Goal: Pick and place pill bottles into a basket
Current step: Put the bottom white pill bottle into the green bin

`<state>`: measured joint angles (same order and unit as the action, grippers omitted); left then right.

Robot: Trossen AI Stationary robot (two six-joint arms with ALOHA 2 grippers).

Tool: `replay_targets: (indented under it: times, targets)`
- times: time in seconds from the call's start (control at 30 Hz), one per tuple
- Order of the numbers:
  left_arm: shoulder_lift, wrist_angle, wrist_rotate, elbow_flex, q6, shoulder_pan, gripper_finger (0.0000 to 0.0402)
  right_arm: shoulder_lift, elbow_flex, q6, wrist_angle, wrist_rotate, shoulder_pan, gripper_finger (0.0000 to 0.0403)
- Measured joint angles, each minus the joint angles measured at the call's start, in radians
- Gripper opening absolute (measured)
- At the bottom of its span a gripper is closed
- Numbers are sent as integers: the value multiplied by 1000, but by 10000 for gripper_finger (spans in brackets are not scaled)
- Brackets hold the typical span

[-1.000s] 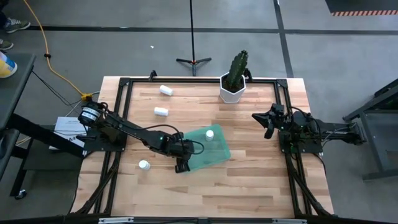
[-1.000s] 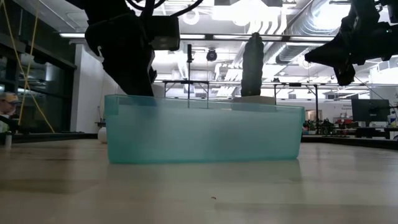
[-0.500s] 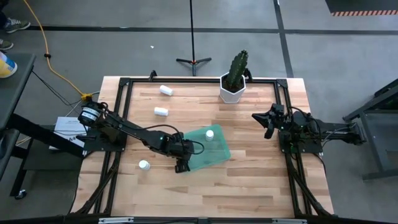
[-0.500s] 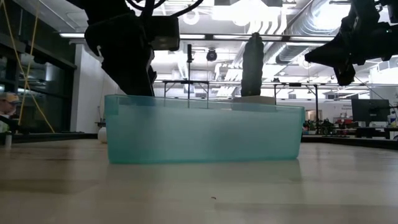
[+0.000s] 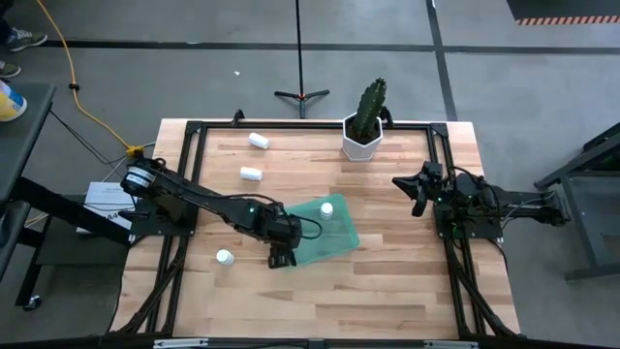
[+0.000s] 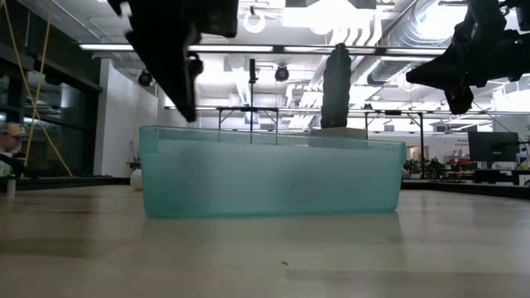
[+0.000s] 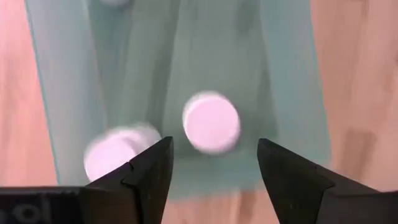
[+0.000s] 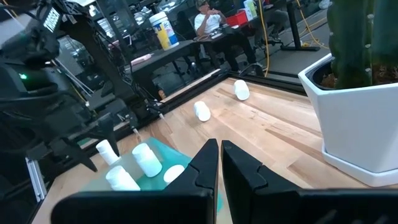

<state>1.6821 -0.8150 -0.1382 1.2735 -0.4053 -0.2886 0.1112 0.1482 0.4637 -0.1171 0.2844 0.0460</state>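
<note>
Table [image 5: 387,281]: six pill bottles [image 5: 251,174], one basket [image 5: 339,242]

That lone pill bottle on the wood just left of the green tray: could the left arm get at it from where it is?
Probably yes. The left gripper hangs open above the basket, and the pill bottle stands beside it on bare table, nothing between.

The left arm stretches from its base at the surface's left edge toward the middle, its gripper [image 5: 282,254] pointing down with fingers [image 7: 149,174] spread apart and nothing between them. The right arm waits folded at the right edge, gripper [image 5: 418,194] fingers pressed together.
</note>
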Motion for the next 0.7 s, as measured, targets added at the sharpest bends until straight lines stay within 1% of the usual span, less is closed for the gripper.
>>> replay_targets:
  times: [0.07,0.2,0.3,0.4,0.47,0.57,0.7]
  targets:
    - [0,-78,46,25,-44,0,263,0,0,0,-1,0,0,12]
    - [0,-241,175,59,-117,0,258,0,0,0,-7,0,0,12]
    - [0,-334,272,62,-157,-6,256,0,0,0,-13,0,0,12]
    - [-8,-428,338,62,-187,-27,255,0,0,0,-20,1,0,12]
    - [-10,-502,360,62,-200,-52,255,0,0,0,-22,1,0,12]
    - [-13,-590,364,61,-209,-91,257,0,0,-11,-22,1,0,12]
    - [-13,-611,353,61,-247,-125,261,0,0,-25,-22,7,0,12]
